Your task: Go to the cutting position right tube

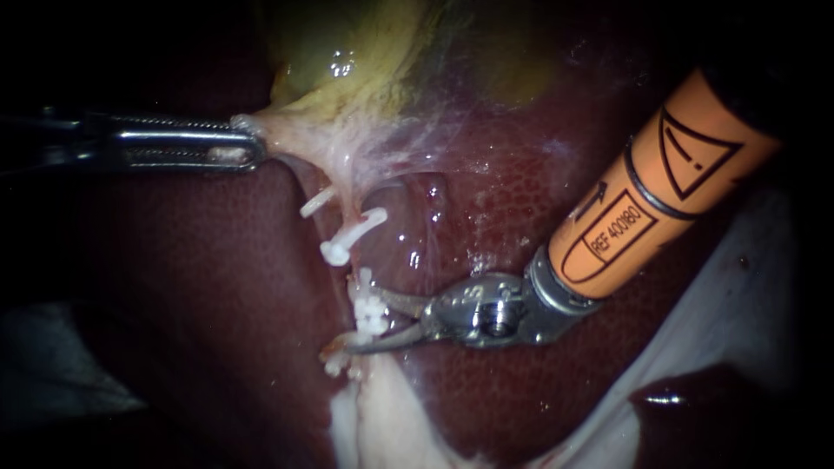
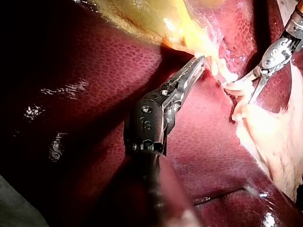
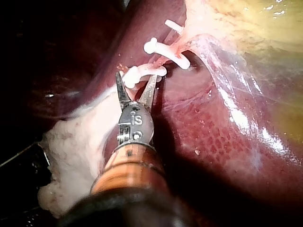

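The clipped tube (image 1: pixel 347 213) runs from the gallbladder (image 1: pixel 347 52) down across the liver (image 1: pixel 217 304), and its long axis lies crosswise to our right instrument (image 1: pixel 365 321), which meets it side-on. The hand of that instrument is open: a clear gap shows between its two jaws, and they stand one on either side of the tube without pinching it. We cannot say for sure that this is the right tube of the task, though it is the one our hand is set against.

What sits in the gap is a white clip (image 1: pixel 371 311), not bare tube. A second clip (image 1: pixel 352 236) sits further along the tube, beyond one jaw toward the gallbladder, and another (image 1: pixel 334 360) lies just past the other jaw. We judge that the coming move turns on this: the hand is already facing the tube squarely, so it needs no turn, only a small slide along the tube until bare tube between two clips lies in the gap.

Our left instrument (image 1: pixel 248 143) is well apart from this spot. Its hand is closed on the pale tissue (image 1: pixel 287 139) at the gallbladder's edge and draws it sideways, which appears to hold the tube taut. The right hand is by far the nearer one
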You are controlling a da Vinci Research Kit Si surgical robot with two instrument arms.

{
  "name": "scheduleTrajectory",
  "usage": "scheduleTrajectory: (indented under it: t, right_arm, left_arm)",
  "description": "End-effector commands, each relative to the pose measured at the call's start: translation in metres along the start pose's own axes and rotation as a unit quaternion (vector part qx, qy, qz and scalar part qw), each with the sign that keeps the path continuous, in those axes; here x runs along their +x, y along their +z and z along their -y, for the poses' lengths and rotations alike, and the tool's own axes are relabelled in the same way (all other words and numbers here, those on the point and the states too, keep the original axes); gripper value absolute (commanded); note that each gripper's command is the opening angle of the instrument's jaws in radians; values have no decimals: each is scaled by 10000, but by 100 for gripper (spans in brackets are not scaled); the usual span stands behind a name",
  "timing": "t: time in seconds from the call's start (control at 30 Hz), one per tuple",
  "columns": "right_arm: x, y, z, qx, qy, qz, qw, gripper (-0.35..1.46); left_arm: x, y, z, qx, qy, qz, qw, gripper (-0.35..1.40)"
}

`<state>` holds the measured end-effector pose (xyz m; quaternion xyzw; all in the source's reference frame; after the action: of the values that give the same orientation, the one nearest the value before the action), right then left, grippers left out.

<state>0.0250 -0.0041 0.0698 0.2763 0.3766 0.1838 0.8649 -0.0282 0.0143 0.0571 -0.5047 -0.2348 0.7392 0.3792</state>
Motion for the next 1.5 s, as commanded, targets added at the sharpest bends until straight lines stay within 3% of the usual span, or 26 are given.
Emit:
scheduleTrajectory:
  t: [0.03,0.37,0.57,0.8,1.07,1.2,1.37,1.5]
  right_arm:
    - [1,-1,1,4,-4,-4,10000,139]
    - [4,-27,18,352,-114,-174,9992,142]
    - [13,-65,18,628,-192,-452,9968,142]
    - [19,-92,-4,752,-88,-732,9944,144]
    - [14,-81,-43,850,34,-858,9927,144]
    - [12,-76,-62,1039,155,-945,9900,144]
    - [12,-58,-73,1222,211,-947,9878,144]
    - [9,-41,-73,1392,259,-937,9855,144]
  left_arm:
    - [0,0,0,-4,0,0,10000,-35]
    - [-2,-6,2,-4,5,2,10000,-35]
    - [-2,-7,3,-8,5,3,10000,-35]
    - [-2,-7,3,-9,5,3,10000,-35]
    - [-2,-7,3,-7,6,3,10000,-35]
    - [-3,-7,3,-4,9,2,10000,-35]
    - [-3,-7,3,-4,9,2,10000,-35]
    - [-4,-7,3,-6,10,2,10000,-35]
